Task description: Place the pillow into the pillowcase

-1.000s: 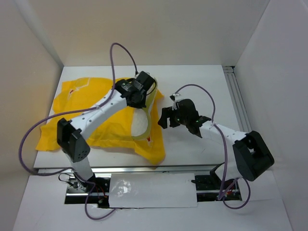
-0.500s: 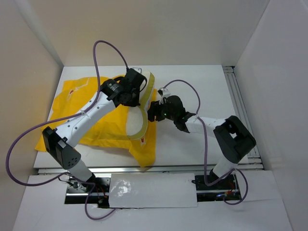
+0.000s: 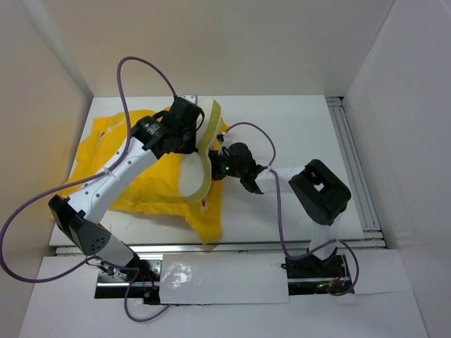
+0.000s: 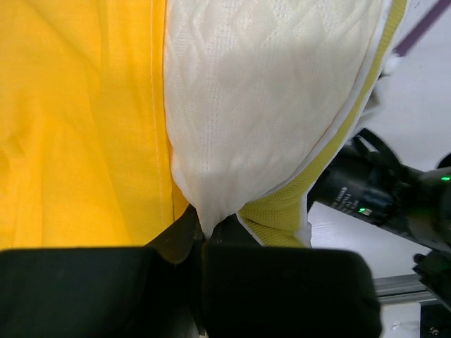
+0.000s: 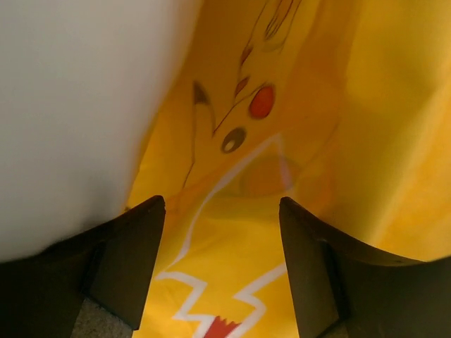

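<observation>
The yellow pillowcase lies crumpled on the left half of the table, one flap hanging toward the front edge. The cream-white pillow stands on edge at its right opening, partly inside. My left gripper is shut on the pillow's rim; the left wrist view shows the quilted pillow pinched between the jaws, with the pillowcase beside it. My right gripper is open at the opening. In the right wrist view its gripper is spread over the Pikachu-printed pillowcase, with the pillow at its left.
A white table stands inside white walls. An aluminium rail runs along the table's right side. Purple cables loop above both arms. The right arm's black links lie close beside the pillow.
My left gripper has carried the pillow leftward, deeper over the pillowcase. My right arm has reached left, and its open gripper now sits at the pillowcase opening by the pillow.
</observation>
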Action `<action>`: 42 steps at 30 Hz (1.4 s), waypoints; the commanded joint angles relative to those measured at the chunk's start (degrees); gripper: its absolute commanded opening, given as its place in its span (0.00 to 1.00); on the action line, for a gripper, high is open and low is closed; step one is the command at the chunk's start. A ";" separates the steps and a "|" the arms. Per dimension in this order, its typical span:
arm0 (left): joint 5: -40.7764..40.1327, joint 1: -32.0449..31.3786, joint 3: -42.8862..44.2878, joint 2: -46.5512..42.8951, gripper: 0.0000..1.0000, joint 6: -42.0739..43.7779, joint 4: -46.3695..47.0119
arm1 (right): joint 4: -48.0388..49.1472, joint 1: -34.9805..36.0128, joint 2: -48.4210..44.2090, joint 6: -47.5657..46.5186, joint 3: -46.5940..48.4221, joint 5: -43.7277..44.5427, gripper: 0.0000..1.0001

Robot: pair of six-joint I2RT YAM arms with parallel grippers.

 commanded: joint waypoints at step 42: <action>15.78 9.23 -11.91 11.22 0.00 7.28 19.60 | -9.18 -10.80 -24.29 -10.75 -8.87 8.95 0.00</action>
